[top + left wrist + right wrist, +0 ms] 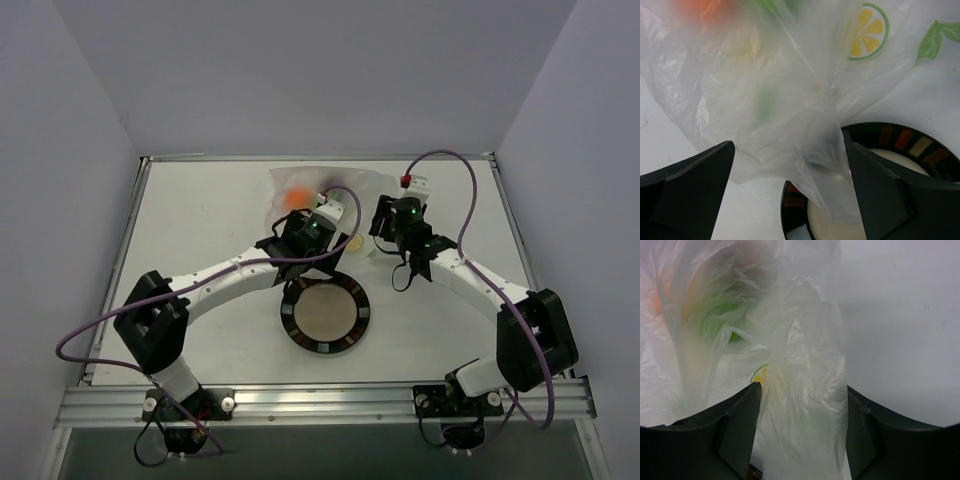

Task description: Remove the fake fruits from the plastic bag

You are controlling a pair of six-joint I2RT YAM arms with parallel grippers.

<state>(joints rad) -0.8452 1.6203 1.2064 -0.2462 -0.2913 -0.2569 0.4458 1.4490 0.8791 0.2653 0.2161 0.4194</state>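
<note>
Beyond the plate (289,314), fruits (297,197) are enclosed in the bag (345,180), which is straddled by the wide-open left tool (790,146) and by the right tool (804,387), its grip not discernible, and could be torn if pulled apart.

The white-and-black left arm (220,275) rises from its base below and left of the round dark-rimmed plate (287,315). It bends at a black elbow left of the plate and reaches across to a point just above the plate's upper left rim. Its left tool (789,147) points away from the bases, and its black fingers (695,185) stand wide apart with nothing pinched between them.

The right arm (480,280) mirrors it, with its elbow right of the plate and its wrist above the plate's upper right rim. On the right tool (804,387) the fingers (735,430) are less far apart. A fold of the clear, wrinkled plastic bag (805,405) fills the gap between them, but whether they clamp it is unclear.
</note>
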